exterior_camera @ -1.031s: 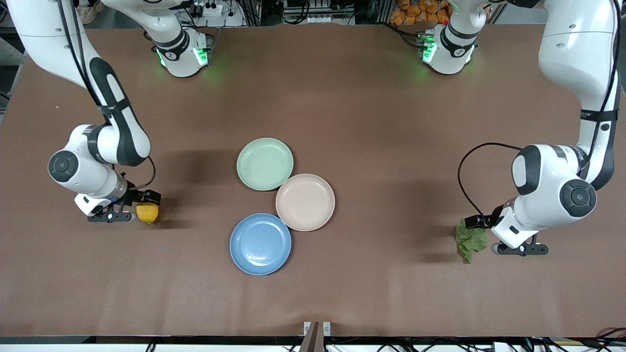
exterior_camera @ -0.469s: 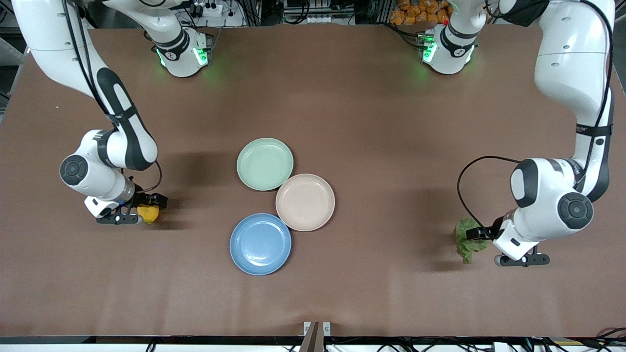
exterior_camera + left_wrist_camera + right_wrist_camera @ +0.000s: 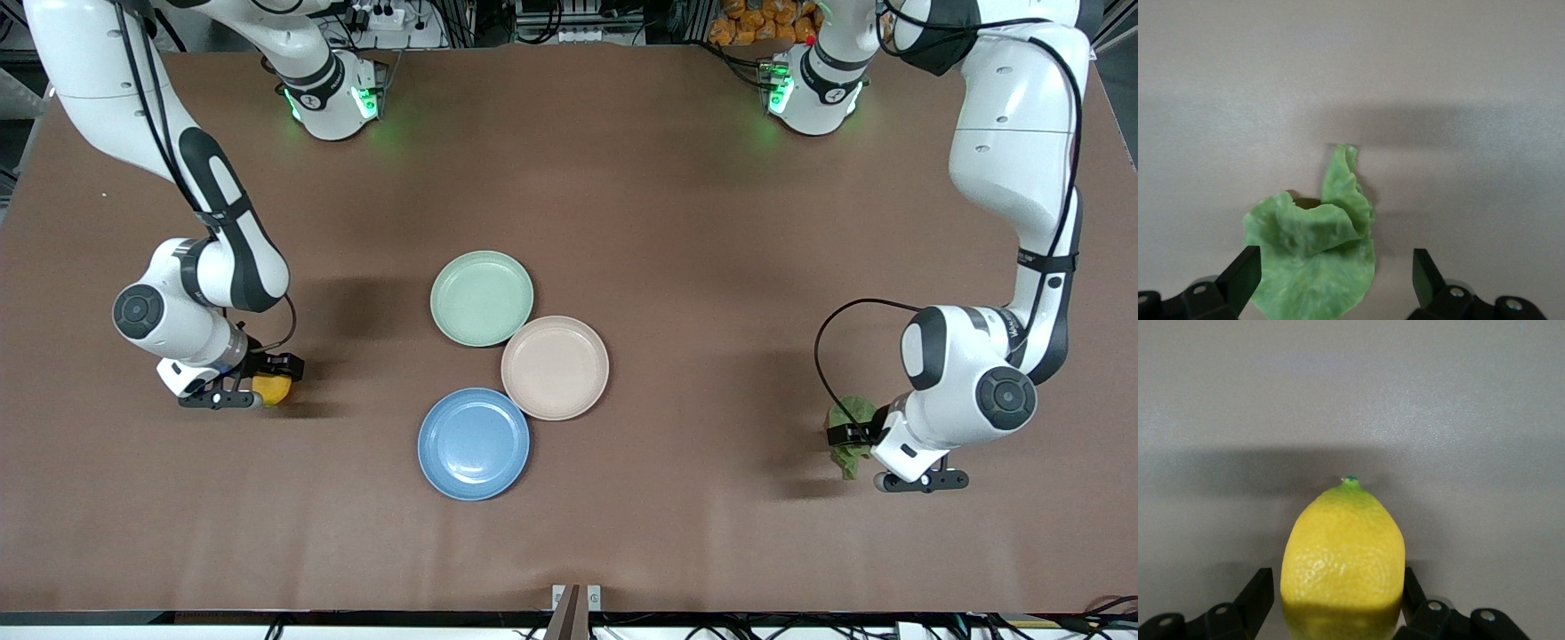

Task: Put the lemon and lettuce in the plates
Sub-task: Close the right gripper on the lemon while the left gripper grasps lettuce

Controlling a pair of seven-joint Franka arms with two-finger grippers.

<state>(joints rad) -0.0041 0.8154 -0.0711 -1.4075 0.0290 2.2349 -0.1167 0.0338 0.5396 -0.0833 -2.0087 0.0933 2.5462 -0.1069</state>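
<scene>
The yellow lemon (image 3: pixel 271 388) (image 3: pixel 1345 553) lies on the table toward the right arm's end. My right gripper (image 3: pixel 260 391) (image 3: pixel 1337 593) is down around it, still open. One finger touches the lemon and the other stands a sliver off. The green lettuce (image 3: pixel 845 418) (image 3: pixel 1315 260) lies crumpled toward the left arm's end, partly hidden under the left wrist. My left gripper (image 3: pixel 858 449) (image 3: pixel 1335 273) is low over it, open wide, with the leaf between its fingers. The blue plate (image 3: pixel 473 444) and the beige-pink plate (image 3: pixel 555 367) sit empty mid-table.
A mint-green plate (image 3: pixel 481 298), also empty, touches the beige-pink one and sits farther from the front camera. The three plates form a tight cluster. Bare brown table (image 3: pixel 676 267) surrounds them and separates them from both grippers.
The right gripper moved over the lemon and its fingers narrowed around it. The left gripper dropped lower and slid across the lettuce, covering more of the leaf.
</scene>
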